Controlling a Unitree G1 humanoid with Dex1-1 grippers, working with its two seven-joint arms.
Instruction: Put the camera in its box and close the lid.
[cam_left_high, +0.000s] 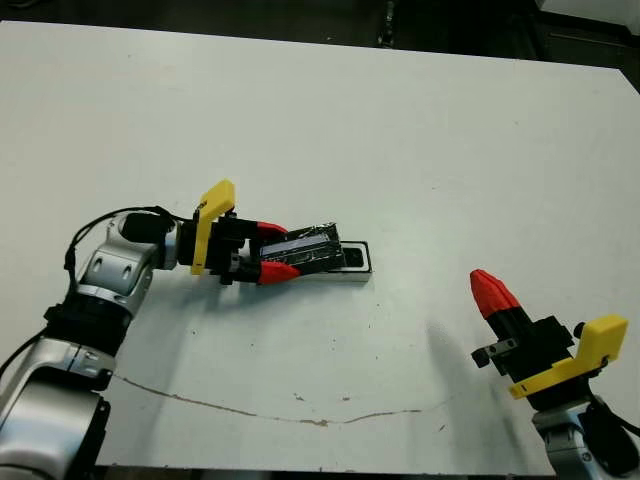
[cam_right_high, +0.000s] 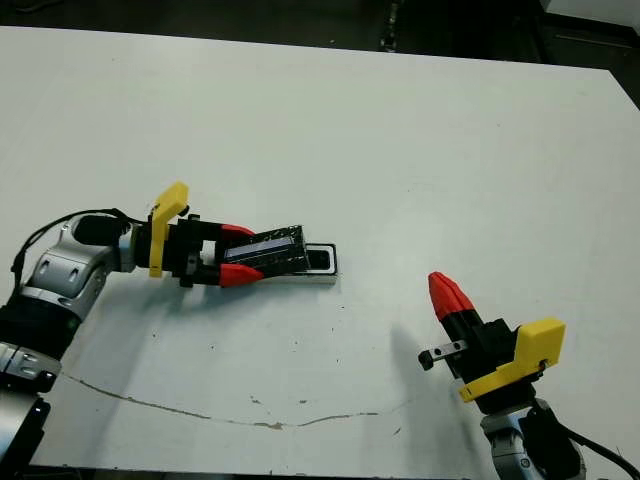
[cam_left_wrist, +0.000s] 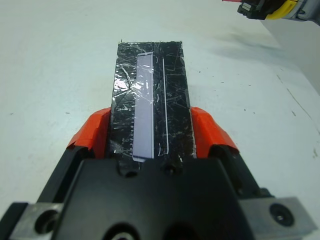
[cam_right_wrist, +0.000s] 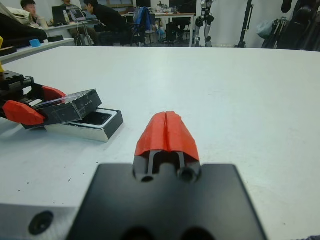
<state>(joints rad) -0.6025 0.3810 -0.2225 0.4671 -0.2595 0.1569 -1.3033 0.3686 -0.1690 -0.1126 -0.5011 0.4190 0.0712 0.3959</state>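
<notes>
Black lid (cam_left_high: 308, 248) in left pincer (cam_left_high: 276, 250), tilted lengthwise over box (cam_left_high: 355, 270); right pincer (cam_left_high: 492, 292) closed, empty.

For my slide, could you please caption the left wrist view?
Left hand gripping the black lid by its long edges above the white table.

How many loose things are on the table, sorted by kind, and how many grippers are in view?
Lid, gripped by the left gripper, tilted over the box: 1
Box, with something dark showing inside at its uncovered end: 1
Grippers, the left one and the right gripper, fingers together, holding nothing: 2
Total: 4
</notes>
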